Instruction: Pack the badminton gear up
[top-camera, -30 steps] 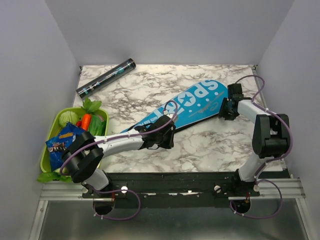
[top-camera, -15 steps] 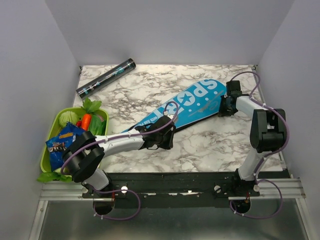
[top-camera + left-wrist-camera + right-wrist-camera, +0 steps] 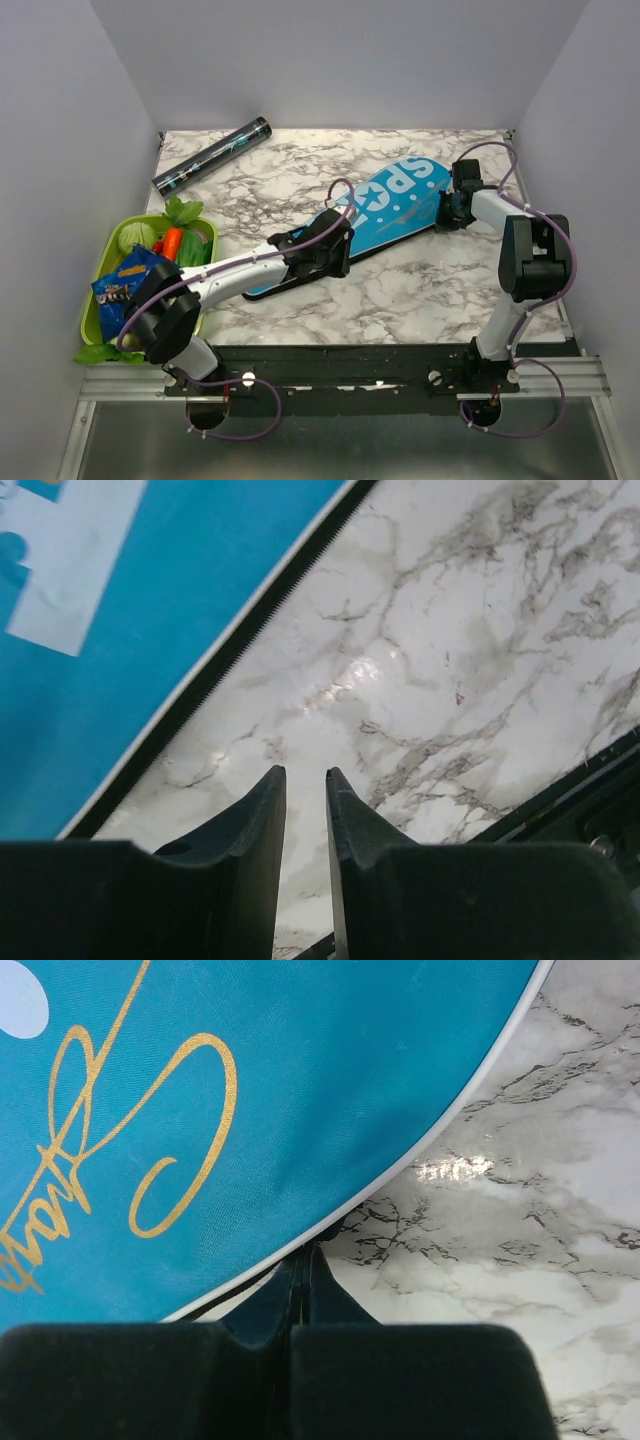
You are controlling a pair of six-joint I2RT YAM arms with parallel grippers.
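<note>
The left claw (image 3: pixel 304 773) hovers over bare counter (image 3: pixel 470 660), fingers a slit apart and holding nothing. The blue cover (image 3: pixel 395 205) lies just ahead and to its left, zip edge towards it. The cover's long axis runs from this narrow end out to the wide end. There the right claw (image 3: pixel 303 1252) is pressed shut at the rim; whether it nips the trim I cannot tell. The left arm looks better placed for the zip.

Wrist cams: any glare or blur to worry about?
Left wrist: small specular hotspot on the marble table, otherwise sharp. Right wrist: similar hotspot on the marble beside the racket cover, gold print crisp. Top external: even light, soft shadows, no glare.
</note>
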